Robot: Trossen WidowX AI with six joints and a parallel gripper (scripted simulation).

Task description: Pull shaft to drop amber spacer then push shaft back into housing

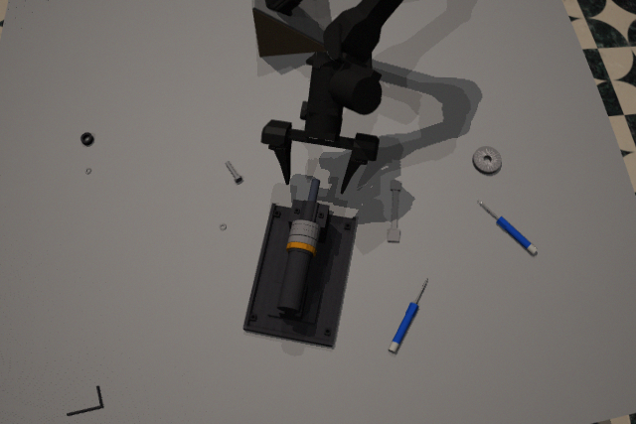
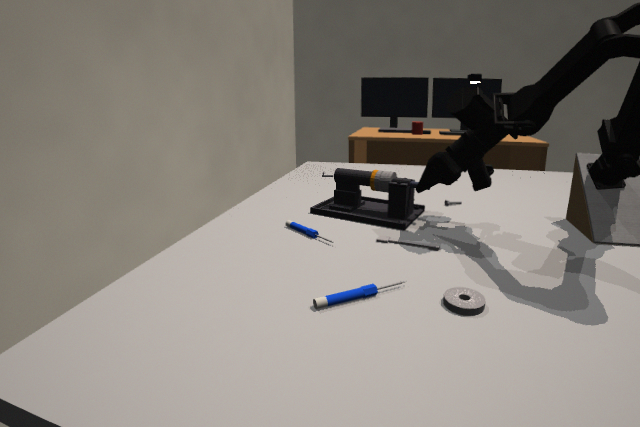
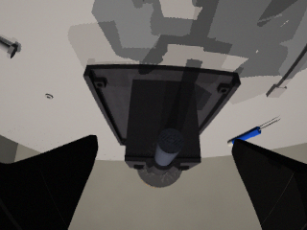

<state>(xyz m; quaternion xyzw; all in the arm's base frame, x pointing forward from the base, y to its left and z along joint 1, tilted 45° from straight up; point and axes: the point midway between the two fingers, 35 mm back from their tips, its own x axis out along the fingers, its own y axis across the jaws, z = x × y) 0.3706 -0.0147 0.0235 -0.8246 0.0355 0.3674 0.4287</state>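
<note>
Grey worktop (image 1: 154,280) carries the fixture; its shaft (image 1: 312,188) points lengthwise straight at the pincer (image 1: 314,184), whose fingers stand wide and empty either side of the shaft's free end.

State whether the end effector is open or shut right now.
Open. The end effector has its fingers spread wide to either side of the shaft tip, with gaps on both sides and nothing held.

Arm stretched forward and down; gripper (image 1: 314,185) wide open, apparently holding nothing.
</note>
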